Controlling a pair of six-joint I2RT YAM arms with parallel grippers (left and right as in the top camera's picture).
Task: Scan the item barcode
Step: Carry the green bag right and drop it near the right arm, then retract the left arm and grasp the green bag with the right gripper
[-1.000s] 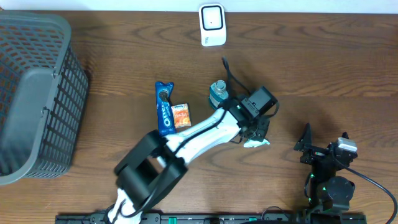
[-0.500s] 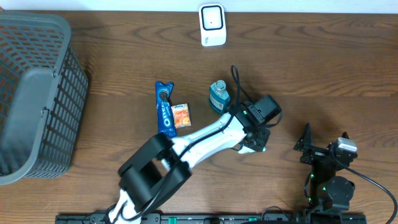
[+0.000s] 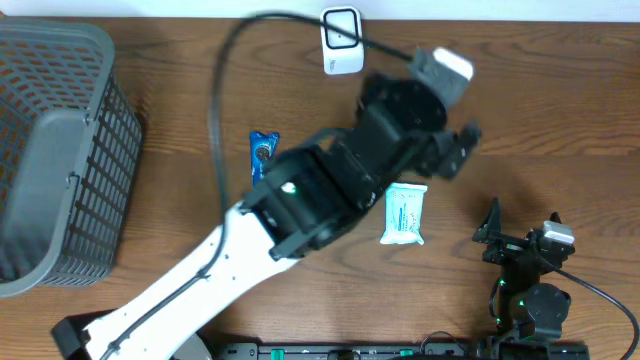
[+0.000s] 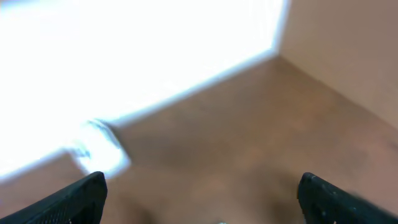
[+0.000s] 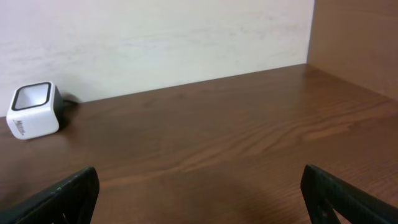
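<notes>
Letting go is what has just happened: a second ago the left fingers (image 4: 84,199) were closed on the white packet (image 3: 404,214) low on the worktop (image 3: 560,120); half a second ago they were still closed on it. Now the left arm (image 3: 300,200) has swung up and towards the barcode scanner (image 3: 341,40), blurred with motion, and the packet lies flat and alone on the wood. It sits well short of the scanner, on the robot's side of it and a little to the right, close to where it was gripped.

In the left wrist view the two fingertips stand at the far edges of the picture, as wide as they go, with nothing between them and nothing touching them. Only a smeared white shape, likely the scanner, shows ahead.

The right fingers (image 5: 68,196) are spread just as wide and are empty. They sit well above the worktop, well away from the scanner on its right-hand side.

For the task, my reading is that the packet is not being presented to the scanner at present. Whether its barcode has been read cannot be told. An Oreo pack (image 3: 263,148) peeks out from under the arm, nearer the robot than the scanner and to its left.
</notes>
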